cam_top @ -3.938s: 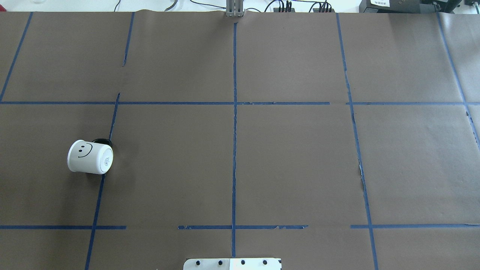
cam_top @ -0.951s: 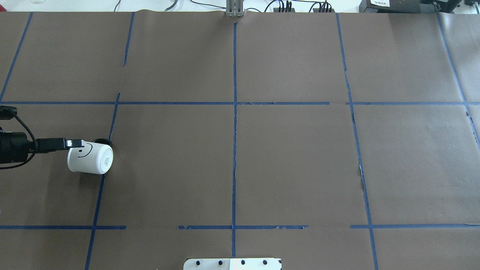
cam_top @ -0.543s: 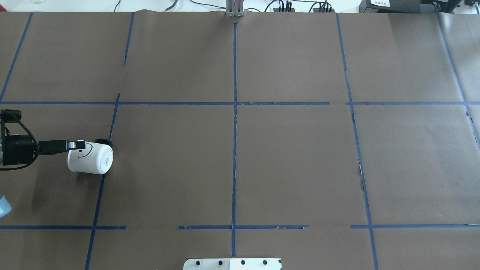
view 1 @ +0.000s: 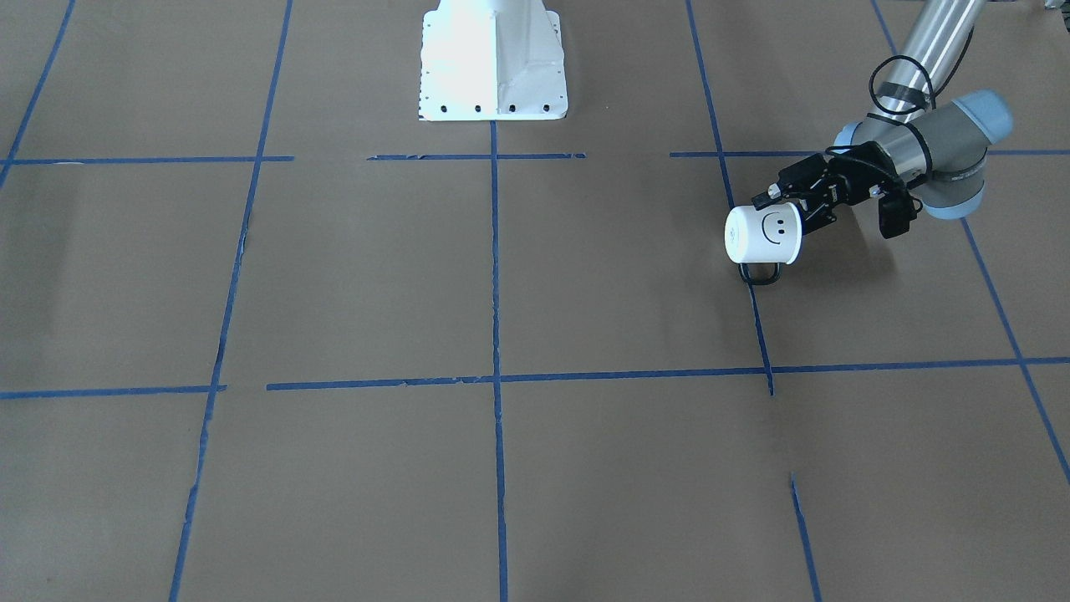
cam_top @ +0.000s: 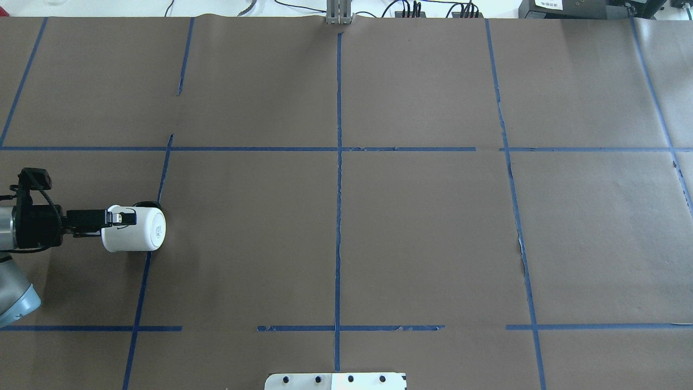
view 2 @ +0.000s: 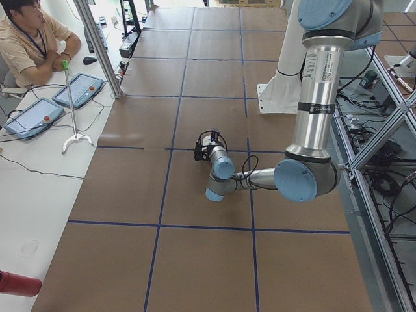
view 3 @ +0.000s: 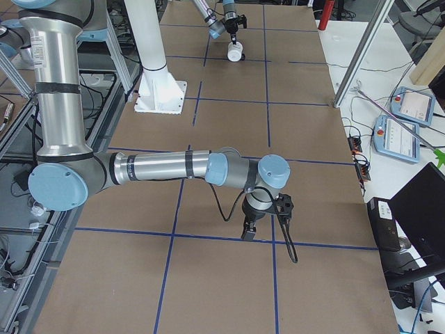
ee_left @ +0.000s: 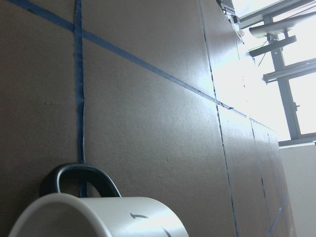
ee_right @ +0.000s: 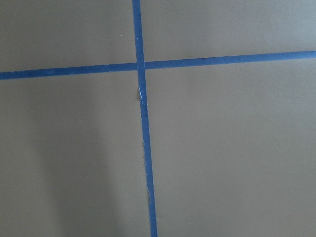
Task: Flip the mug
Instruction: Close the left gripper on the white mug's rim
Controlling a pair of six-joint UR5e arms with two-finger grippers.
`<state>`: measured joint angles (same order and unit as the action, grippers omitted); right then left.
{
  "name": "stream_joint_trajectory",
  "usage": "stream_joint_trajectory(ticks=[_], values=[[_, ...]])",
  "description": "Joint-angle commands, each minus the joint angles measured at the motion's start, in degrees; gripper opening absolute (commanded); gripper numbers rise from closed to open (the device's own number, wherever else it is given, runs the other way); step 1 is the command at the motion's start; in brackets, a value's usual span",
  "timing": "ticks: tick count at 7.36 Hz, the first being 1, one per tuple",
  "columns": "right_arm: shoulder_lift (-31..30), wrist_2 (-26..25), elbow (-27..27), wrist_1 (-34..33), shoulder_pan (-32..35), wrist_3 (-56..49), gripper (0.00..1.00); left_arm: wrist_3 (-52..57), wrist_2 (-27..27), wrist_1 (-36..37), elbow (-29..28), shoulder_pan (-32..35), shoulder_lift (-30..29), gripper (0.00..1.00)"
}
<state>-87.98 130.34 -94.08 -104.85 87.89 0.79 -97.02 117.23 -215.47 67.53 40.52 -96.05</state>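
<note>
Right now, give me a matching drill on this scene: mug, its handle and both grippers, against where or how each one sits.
Things:
1. mug
2. handle
3. left gripper
4. right gripper

States:
A. pointing down, high over a tape crossing, far from the mug
B. white, lying on its side, base turned away from the near arm
C. black, lying across a blue tape line
D. at the mug's open end, reaching over its wall

Pairs: 1-B, 2-C, 3-D, 4-A
</note>
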Motion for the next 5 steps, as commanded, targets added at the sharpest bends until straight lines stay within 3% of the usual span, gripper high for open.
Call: stream_joint_trajectory(ticks=[1, 5], values=[[0.0, 0.0, -0.05, 0.0, 0.0, 0.0, 1.0, -5.7, 1.5, -0.65, -0.12, -0.27, -3.25, 0.0], [0.0, 0.0, -0.05, 0.0, 0.0, 0.0, 1.0, -16.24, 0.2, -0.83, 1.37, -0.09, -10.28, 0.0]])
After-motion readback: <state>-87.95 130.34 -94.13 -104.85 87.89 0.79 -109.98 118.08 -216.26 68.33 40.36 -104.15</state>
